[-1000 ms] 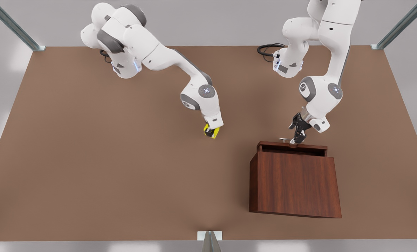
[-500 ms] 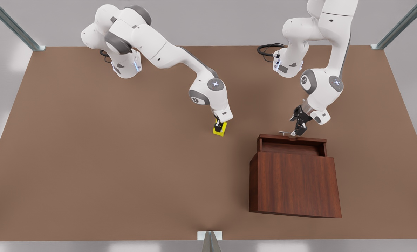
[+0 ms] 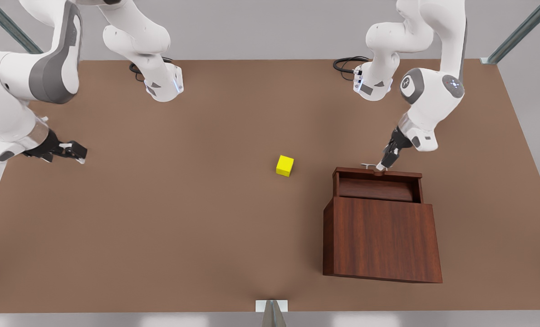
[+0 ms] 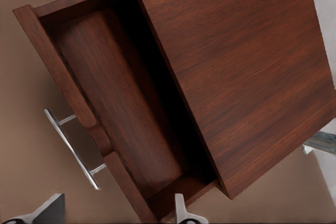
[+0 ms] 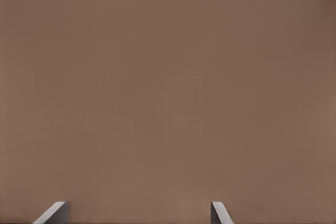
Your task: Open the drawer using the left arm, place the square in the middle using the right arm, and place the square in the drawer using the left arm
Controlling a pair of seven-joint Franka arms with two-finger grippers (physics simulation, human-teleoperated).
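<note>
Sitting alone on the bare brown table [image 3: 161,218], the yellow cube [image 3: 285,165] lies just beside the pulled-out drawer [image 3: 377,184], toward the front view's left. The left gripper [image 3: 386,162] hangs at the drawer's silver handle [image 4: 71,148], its fingers [image 4: 181,211] spread wide apart. The right gripper [image 3: 70,151] waits at the front view's far left, fingers [image 5: 218,212] also parted.
</note>
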